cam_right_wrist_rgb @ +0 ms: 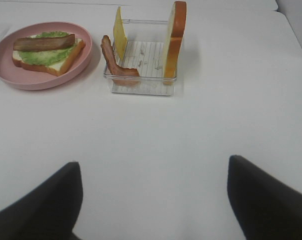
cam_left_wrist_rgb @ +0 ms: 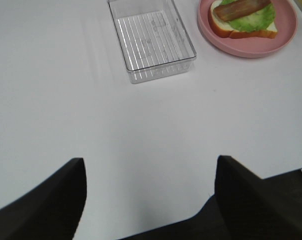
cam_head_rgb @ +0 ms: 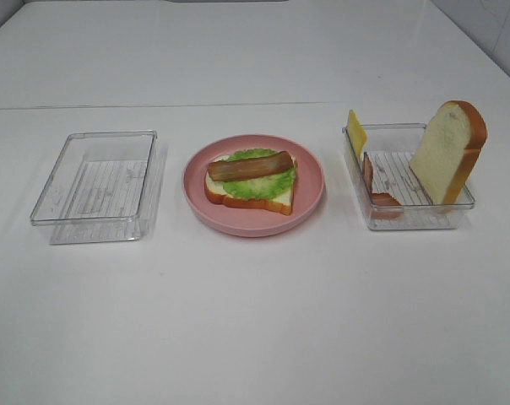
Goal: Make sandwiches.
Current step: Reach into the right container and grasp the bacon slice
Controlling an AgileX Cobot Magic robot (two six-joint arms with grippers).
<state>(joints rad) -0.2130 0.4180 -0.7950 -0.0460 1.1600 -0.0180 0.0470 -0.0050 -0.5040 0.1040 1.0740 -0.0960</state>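
Observation:
On the pink plate (cam_head_rgb: 310, 190) lies a half-built sandwich (cam_head_rgb: 252, 179): a white bread slice, a green lettuce leaf (cam_head_rgb: 259, 186) and one brown bacon strip (cam_head_rgb: 251, 165) on top. The right clear box (cam_head_rgb: 407, 215) holds an upright bread slice (cam_head_rgb: 445, 152), a yellow cheese slice (cam_head_rgb: 355, 132) and a bacon strip (cam_head_rgb: 375, 187). Neither arm shows in the high view. My left gripper (cam_left_wrist_rgb: 150, 200) is open over bare table, well short of the left box (cam_left_wrist_rgb: 151, 42). My right gripper (cam_right_wrist_rgb: 153, 200) is open too, back from the right box (cam_right_wrist_rgb: 141, 85). Both hold nothing.
The left clear box (cam_head_rgb: 94, 186) has nothing in it. The plate (cam_left_wrist_rgb: 251, 47) sits between the two boxes. White tabletop (cam_head_rgb: 255, 321) runs from the boxes to the front edge, and a seam crosses the table behind them.

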